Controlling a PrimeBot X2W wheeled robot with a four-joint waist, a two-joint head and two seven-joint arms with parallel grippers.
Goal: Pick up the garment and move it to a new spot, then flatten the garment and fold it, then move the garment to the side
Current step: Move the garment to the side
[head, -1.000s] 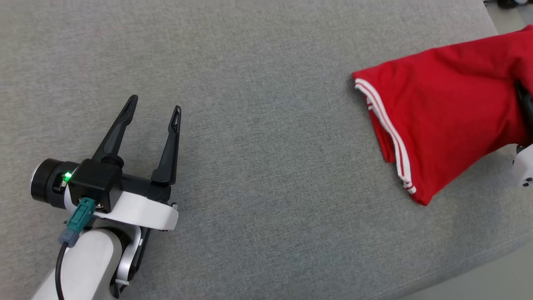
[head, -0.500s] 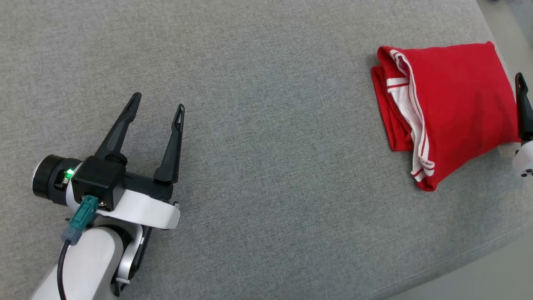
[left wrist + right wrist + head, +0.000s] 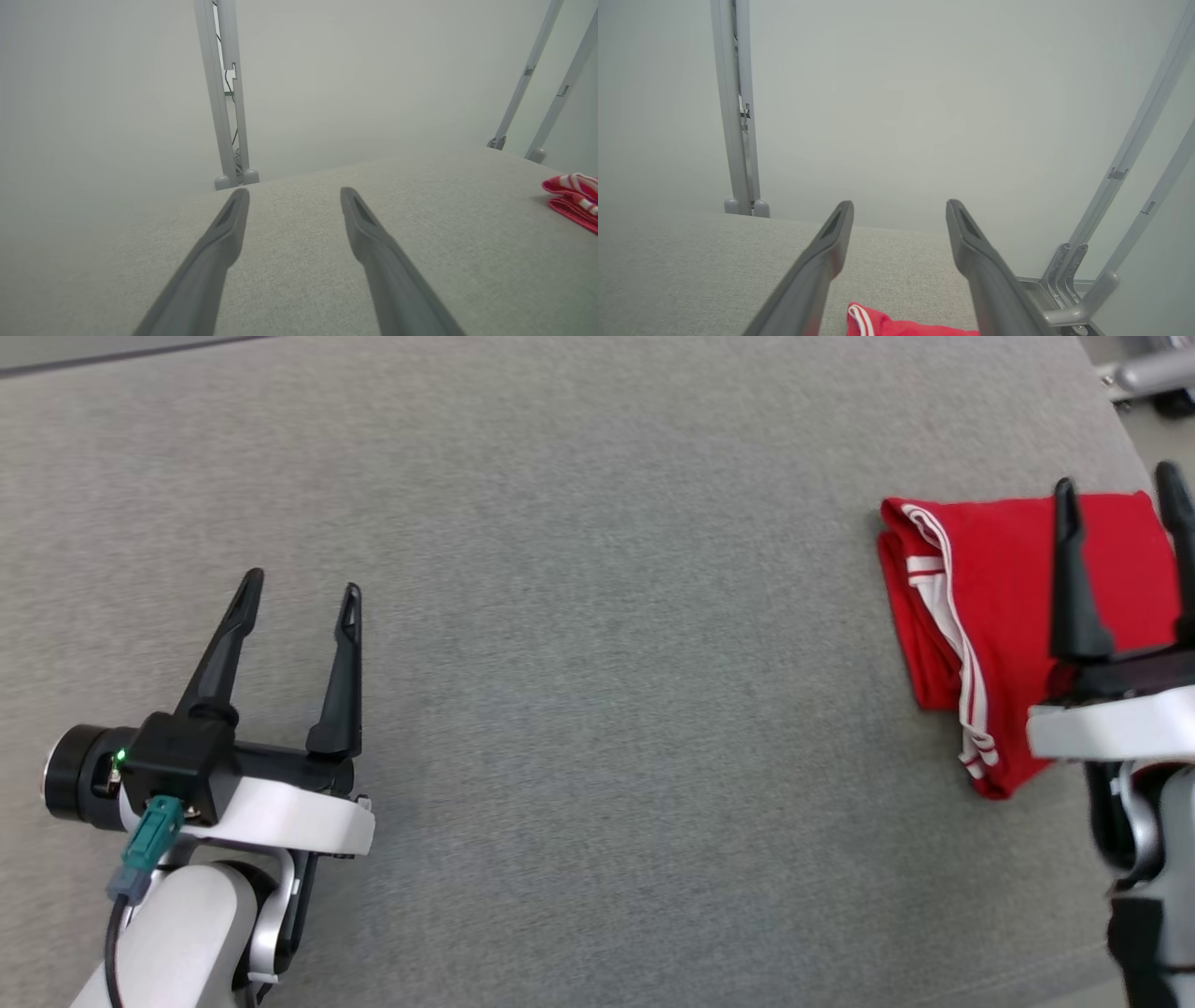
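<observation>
Holding left gripper (image 3: 302, 583) and right gripper (image 3: 1117, 478) wide, both empty, we saw one folded red garment (image 3: 999, 569) beneath right jaws.

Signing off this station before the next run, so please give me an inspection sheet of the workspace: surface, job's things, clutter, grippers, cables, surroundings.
Surface: grey fabric pad, lying flat.
Job's things: red garment, folded, white-striped trim showing, near the pad's right edge.
Clutter: nothing seen.
Grippers: left gripper open and empty, over bare pad; right gripper open and empty, over the garment, not gripping it.
Cables: teal-plugged cable at the left wrist.
Surroundings: grey metal posts beyond the pad's far edge, pale wall behind.
</observation>
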